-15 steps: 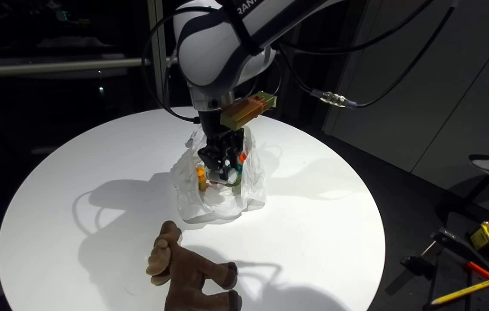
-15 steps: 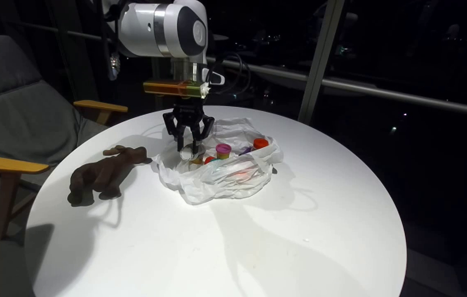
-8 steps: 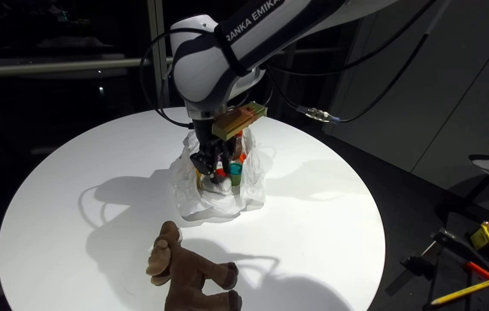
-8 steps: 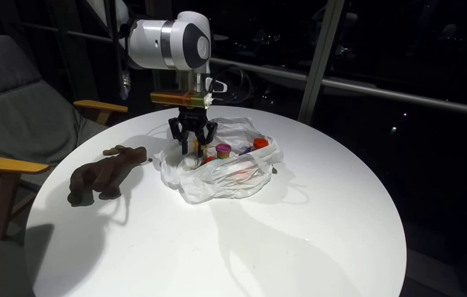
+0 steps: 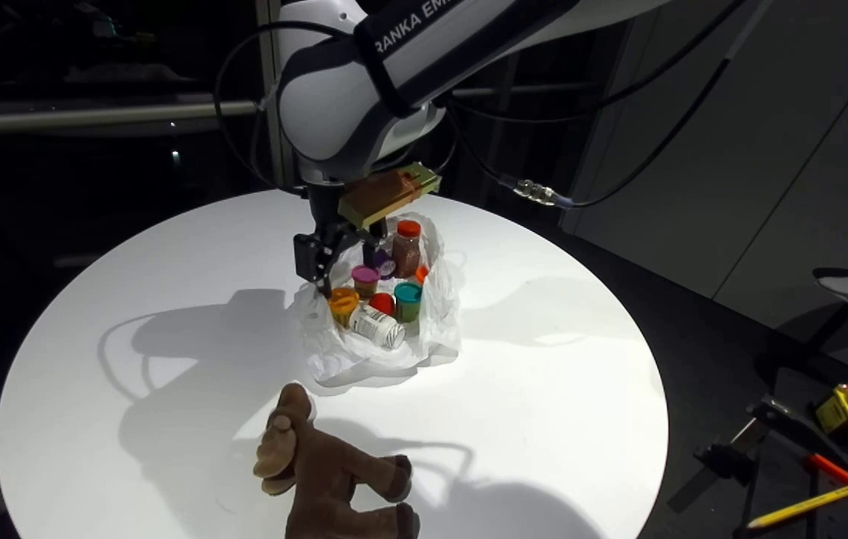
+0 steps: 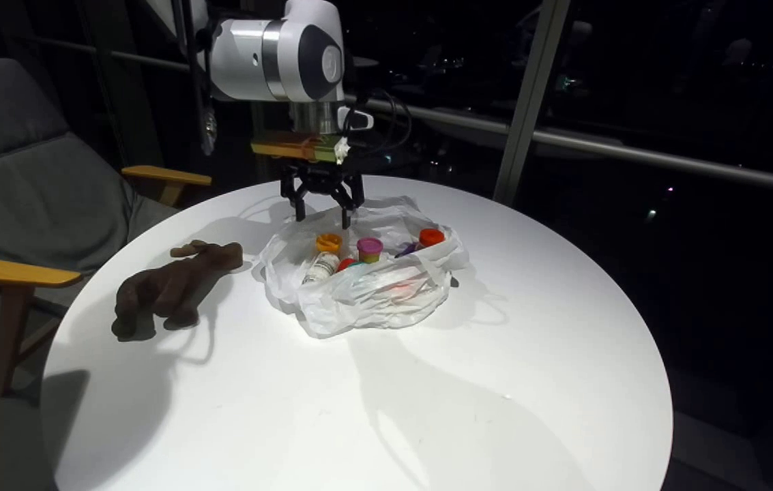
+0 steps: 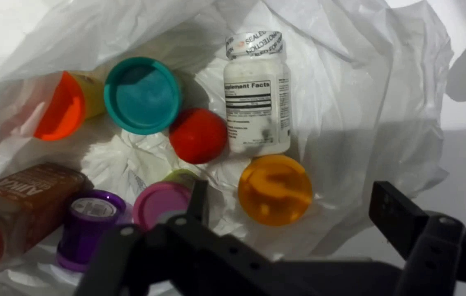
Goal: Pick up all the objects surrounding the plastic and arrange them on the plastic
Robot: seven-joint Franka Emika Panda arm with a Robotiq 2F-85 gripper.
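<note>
Gripper (image 6: 323, 218) lifted off bottle (image 7: 257, 102), above bag (image 6: 372, 303) | jaws wide apart, empty | bottle lying inside bag | toy (image 6: 174, 278) outside bag

The crumpled white plastic bag (image 5: 438, 322) holds a white cylindrical bottle (image 5: 374, 326) on its side and colour-lidded plastic cups (image 5: 408, 303), parted black fingers (image 5: 370, 254) above it and a brown plush animal (image 5: 322, 464) in front of it.

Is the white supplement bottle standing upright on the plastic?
No; in the wrist view the white bottle lies on its side on the plastic, its printed label facing up.
</note>
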